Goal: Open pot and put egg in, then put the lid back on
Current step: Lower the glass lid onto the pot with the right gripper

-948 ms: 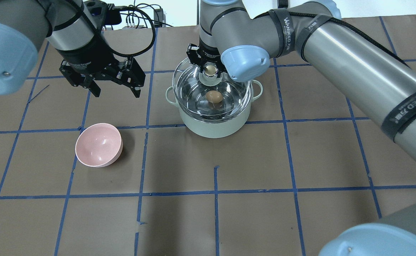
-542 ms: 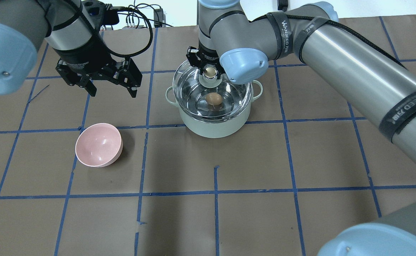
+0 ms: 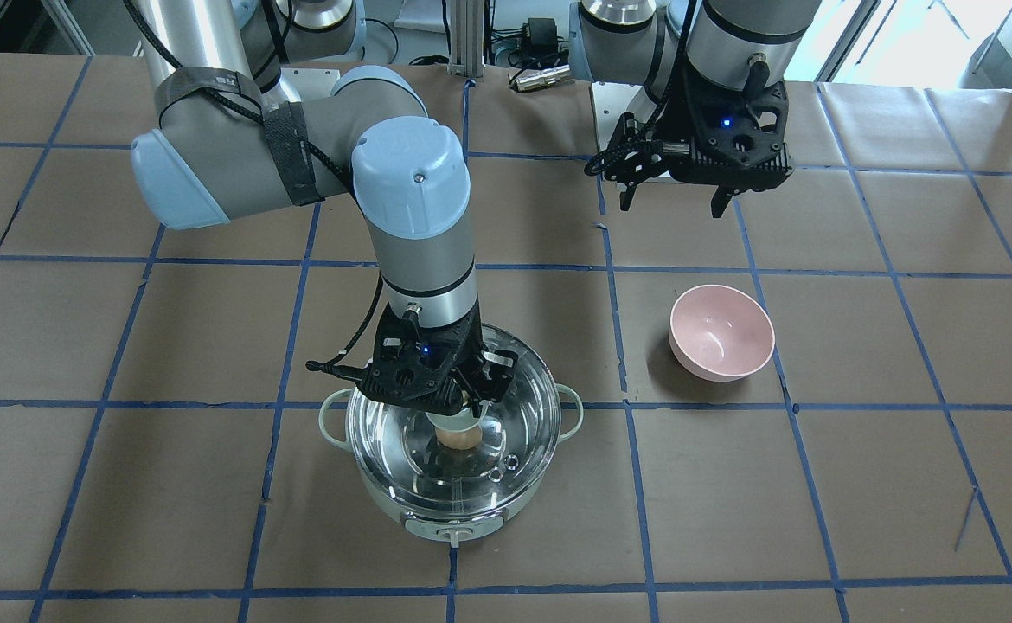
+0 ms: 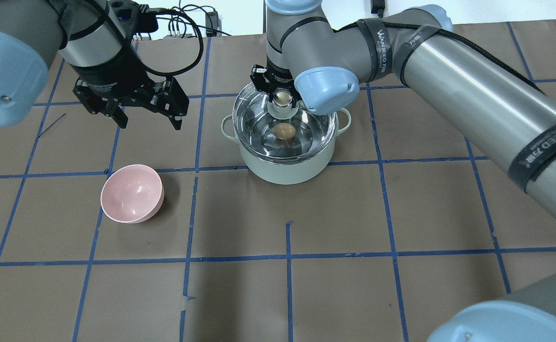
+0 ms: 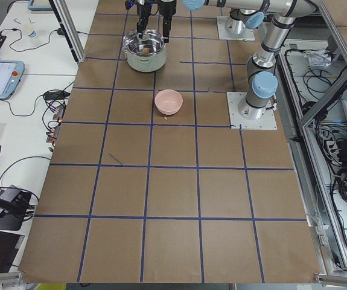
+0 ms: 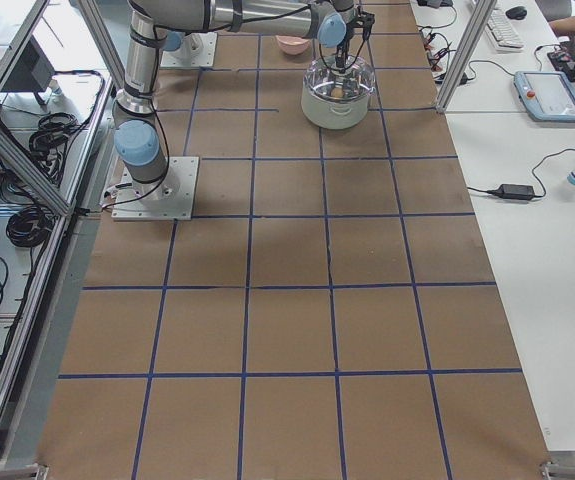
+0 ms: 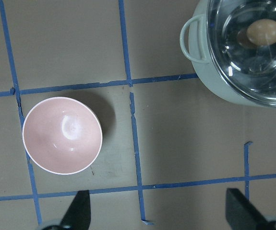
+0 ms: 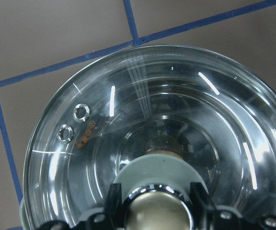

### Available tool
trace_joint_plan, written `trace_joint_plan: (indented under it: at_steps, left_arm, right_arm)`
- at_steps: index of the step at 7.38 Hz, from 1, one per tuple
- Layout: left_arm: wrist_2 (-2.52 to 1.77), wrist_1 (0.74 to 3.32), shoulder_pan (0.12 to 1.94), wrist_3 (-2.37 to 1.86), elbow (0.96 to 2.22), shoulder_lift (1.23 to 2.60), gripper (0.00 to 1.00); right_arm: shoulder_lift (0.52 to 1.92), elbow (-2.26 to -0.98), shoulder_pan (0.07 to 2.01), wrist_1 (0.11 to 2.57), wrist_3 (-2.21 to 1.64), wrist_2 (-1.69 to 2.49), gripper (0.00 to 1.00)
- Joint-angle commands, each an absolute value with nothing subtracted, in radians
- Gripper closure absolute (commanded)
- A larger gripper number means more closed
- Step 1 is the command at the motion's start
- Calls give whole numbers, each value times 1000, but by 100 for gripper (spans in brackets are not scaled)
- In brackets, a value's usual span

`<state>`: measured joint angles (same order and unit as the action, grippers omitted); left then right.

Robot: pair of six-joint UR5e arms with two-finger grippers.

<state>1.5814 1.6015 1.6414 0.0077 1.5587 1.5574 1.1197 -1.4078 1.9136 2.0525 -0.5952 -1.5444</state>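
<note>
The pale-green pot (image 4: 285, 171) stands at the table's middle back. The brown egg (image 4: 283, 131) lies inside it, seen through the glass lid (image 4: 313, 135). My right gripper (image 4: 282, 98) is shut on the lid's beige knob (image 8: 159, 211) and holds the lid level over the pot's mouth, at or just above the rim; I cannot tell if it touches. The front view shows the pot (image 3: 454, 519), lid (image 3: 515, 437) and egg (image 3: 458, 439). My left gripper (image 4: 149, 124) is open and empty, above the table left of the pot. Its wrist view shows the pot (image 7: 210, 81) and egg (image 7: 264, 32).
A pink bowl (image 4: 131, 193) sits empty on the brown paper, in front of and to the left of the pot, below my left gripper; it also shows in the front view (image 3: 720, 333) and the left wrist view (image 7: 62, 135). Blue tape lines grid the table.
My right gripper has hardly moved and still holds the lid over the pot. My left gripper has hardly moved either.
</note>
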Motion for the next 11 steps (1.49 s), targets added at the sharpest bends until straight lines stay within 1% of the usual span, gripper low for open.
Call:
trace_joint_plan:
  at_steps: [1, 5, 6, 7, 9, 11]
  left_arm:
    - [1582, 1601, 1641, 8, 1559, 1557, 0]
    - [1582, 1603, 1641, 8, 1559, 1554, 0]
    - [1582, 1603, 1641, 8, 1559, 1554, 0]
    - [1582, 1603, 1641, 8, 1559, 1554, 0]
    - [1582, 1603, 1641, 8, 1559, 1554, 0]
    - [1582, 1603, 1641, 8, 1559, 1554, 0]
  right_arm:
    - [1120, -1408, 1913, 2052, -592, -1545, 52]
    - [1120, -1411, 1913, 2052, -594, -1545, 45]
    - [1120, -1411, 1913, 2051, -594, -1545, 37]
    - [1121, -1411, 1913, 2052, -595, -1545, 32]
    - [1127, -1419, 1913, 2052, -595, -1546, 27]
    - [1134, -1424, 1913, 2051, -592, -1546, 27]
